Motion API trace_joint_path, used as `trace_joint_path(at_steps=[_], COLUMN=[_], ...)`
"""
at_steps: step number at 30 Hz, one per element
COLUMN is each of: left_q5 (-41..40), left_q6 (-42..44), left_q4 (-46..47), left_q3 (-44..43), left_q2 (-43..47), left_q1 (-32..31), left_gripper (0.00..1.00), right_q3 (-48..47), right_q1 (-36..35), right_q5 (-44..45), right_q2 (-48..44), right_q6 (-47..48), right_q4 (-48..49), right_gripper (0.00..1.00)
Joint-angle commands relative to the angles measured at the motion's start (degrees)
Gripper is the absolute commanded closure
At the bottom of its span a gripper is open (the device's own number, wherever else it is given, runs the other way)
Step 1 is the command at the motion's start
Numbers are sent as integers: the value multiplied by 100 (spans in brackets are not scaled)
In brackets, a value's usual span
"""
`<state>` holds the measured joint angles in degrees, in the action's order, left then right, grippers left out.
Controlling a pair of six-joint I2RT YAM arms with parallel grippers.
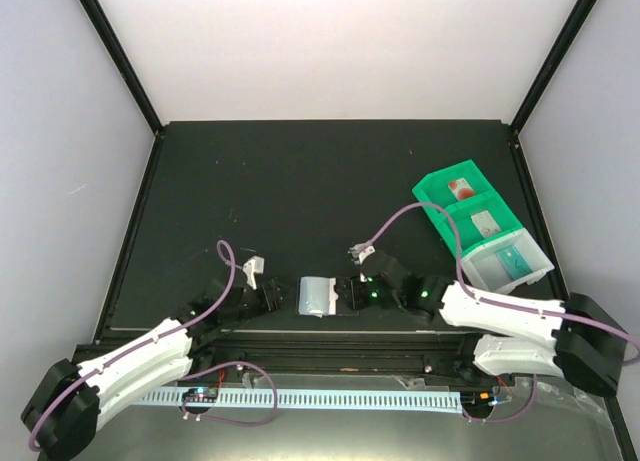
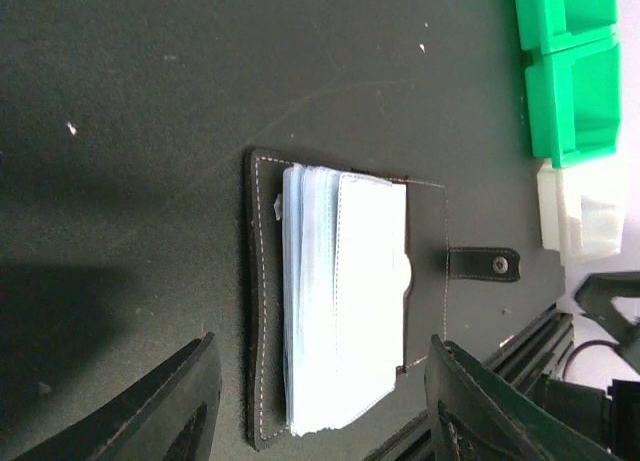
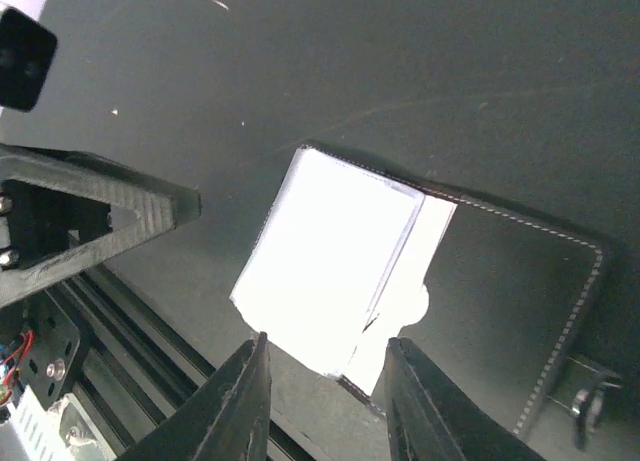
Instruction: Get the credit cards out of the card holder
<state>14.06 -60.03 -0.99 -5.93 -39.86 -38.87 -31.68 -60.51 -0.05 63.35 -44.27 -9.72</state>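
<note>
Both jaws are parted and hold nothing. The left jaws stand wide, just left of the card holder (image 1: pixel 318 296); the right jaws stand narrower, just over its pale sleeves (image 3: pixel 330 261). The holder lies open on the worktop (image 1: pixel 330 181) between the arms. Its long axis runs across them, and the pocket notch faces the right arm, which seems better placed.

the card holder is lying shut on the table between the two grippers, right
Not quite: the card holder is open, not shut. The left wrist view shows its pale sleeves exposed and the snap tab unfastened. It does lie on the table between the left gripper and the right gripper.
</note>
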Motion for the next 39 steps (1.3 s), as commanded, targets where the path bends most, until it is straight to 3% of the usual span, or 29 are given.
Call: trace_joint_path(at_steps=[1, 7, 11, 17, 22, 30, 39], left_q5=[622, 1049, 928, 653, 494, 942, 2114], left_q6=[35, 226, 390, 634, 673, 778, 339], left_q4=[587, 973, 742, 269, 363, 983, 2805], left_q3=[71, -61, -251, -433, -435, -662, -675], left_q2=[-104, -471, -747, -1075, -1476, -2434, -3026], left_q1=[116, 138, 141, 138, 141, 139, 36], left_gripper=[43, 41, 41, 53, 55, 52, 52], right_q3=[-268, -17, 198, 623, 988, 1111, 1135], right_q1=[-20, -16, -13, -13, -3, -4, -5], right_q5=[-352, 84, 267, 720, 690, 886, 894], right_q2=[670, 1240, 1466, 1532, 1621, 1266, 1180], right_q6=[48, 157, 182, 78, -33, -32, 5], right_q4=[325, 453, 562, 781, 1070, 1005, 1086], right_gripper=[68, 73, 73, 75, 75, 77, 77])
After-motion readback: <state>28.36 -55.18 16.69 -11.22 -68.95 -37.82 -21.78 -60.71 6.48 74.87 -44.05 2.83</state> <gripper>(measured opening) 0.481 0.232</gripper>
